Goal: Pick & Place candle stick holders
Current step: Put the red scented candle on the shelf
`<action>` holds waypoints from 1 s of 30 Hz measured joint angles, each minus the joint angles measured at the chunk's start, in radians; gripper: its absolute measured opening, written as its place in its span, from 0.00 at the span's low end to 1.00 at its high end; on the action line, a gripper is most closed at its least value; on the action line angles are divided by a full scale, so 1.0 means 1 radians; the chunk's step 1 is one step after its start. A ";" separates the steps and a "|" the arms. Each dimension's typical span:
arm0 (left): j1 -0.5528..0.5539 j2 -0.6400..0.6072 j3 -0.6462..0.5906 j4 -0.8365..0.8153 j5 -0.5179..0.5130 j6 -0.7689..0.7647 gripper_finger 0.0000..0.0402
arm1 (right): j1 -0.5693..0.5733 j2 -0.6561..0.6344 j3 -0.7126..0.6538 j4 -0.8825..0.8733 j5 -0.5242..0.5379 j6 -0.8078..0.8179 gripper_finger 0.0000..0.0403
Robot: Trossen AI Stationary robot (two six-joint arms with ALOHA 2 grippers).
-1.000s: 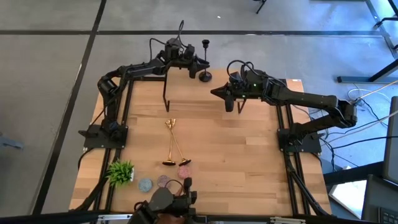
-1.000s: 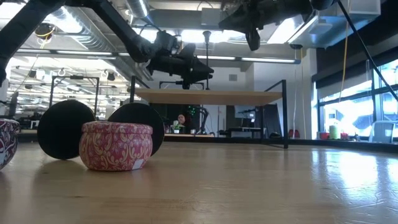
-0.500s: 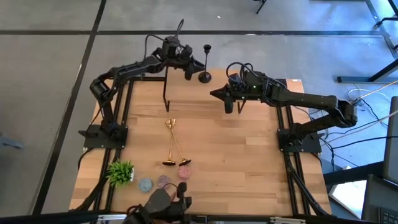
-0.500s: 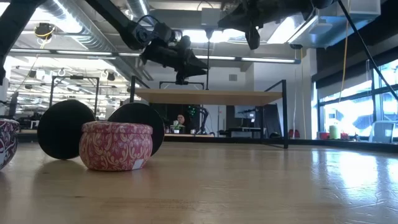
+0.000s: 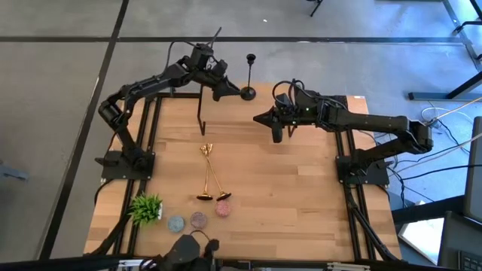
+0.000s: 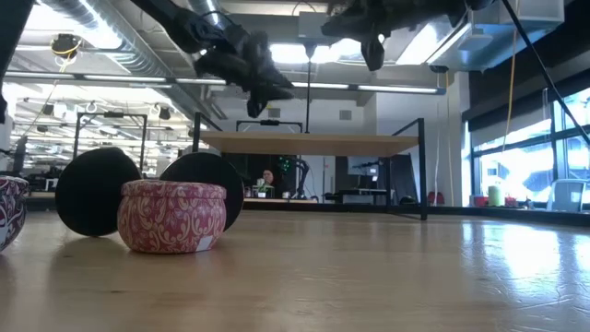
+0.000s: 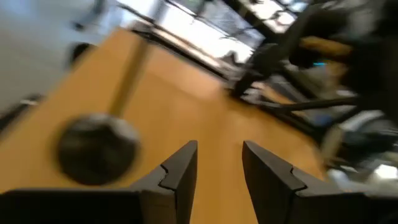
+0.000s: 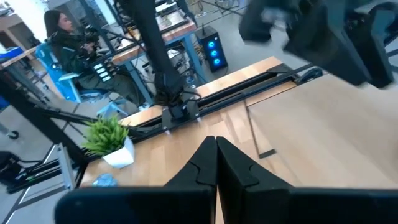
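The tall black metal candlestick (image 5: 249, 75) stands at the far edge of the wooden worktop (image 5: 301, 188). The left pincer (image 5: 226, 92) hangs beside it, partly open and empty. The right pincer (image 5: 276, 135) is closed.

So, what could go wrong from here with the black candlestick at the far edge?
1. The black candlestick stands upright at the table's far edge. The left gripper, open and empty, hovers close beside it, so a sideways brush could tip it off.
2. The right gripper, shut, waits nearby over the table; the arms might come close to each other.
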 joint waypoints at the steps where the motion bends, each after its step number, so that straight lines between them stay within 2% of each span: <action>1: -0.002 -0.013 0.000 -0.014 0.042 -0.015 0.31 | 0.009 0.000 0.000 -0.003 0.000 0.000 0.00; 4: -0.022 -0.049 0.000 -0.063 0.134 -0.030 0.31 | 0.037 0.000 0.000 -0.021 -0.001 0.000 0.00; 7: -0.062 -0.093 0.000 -0.076 0.132 -0.035 0.31 | 0.065 0.000 0.000 -0.046 0.000 0.000 0.00; 14: -0.176 -0.141 0.000 -0.115 0.143 -0.162 0.31 | 0.122 -0.003 0.000 -0.068 0.000 0.000 0.00; 19: -0.267 -0.154 0.000 -0.219 0.140 -0.173 0.31 | 0.155 -0.033 0.000 -0.094 -0.001 0.000 0.00; 22: -0.328 -0.154 0.000 -0.286 0.118 -0.187 0.31 | 0.169 -0.064 0.000 -0.160 -0.018 0.000 0.00; 25: -0.399 -0.154 0.000 -0.346 0.038 -0.203 0.31 | 0.185 -0.099 0.000 -0.227 -0.023 0.060 0.00; 30: -0.507 -0.154 0.000 -0.375 -0.059 -0.323 0.31 | 0.225 -0.145 0.000 -0.308 -0.029 0.151 0.00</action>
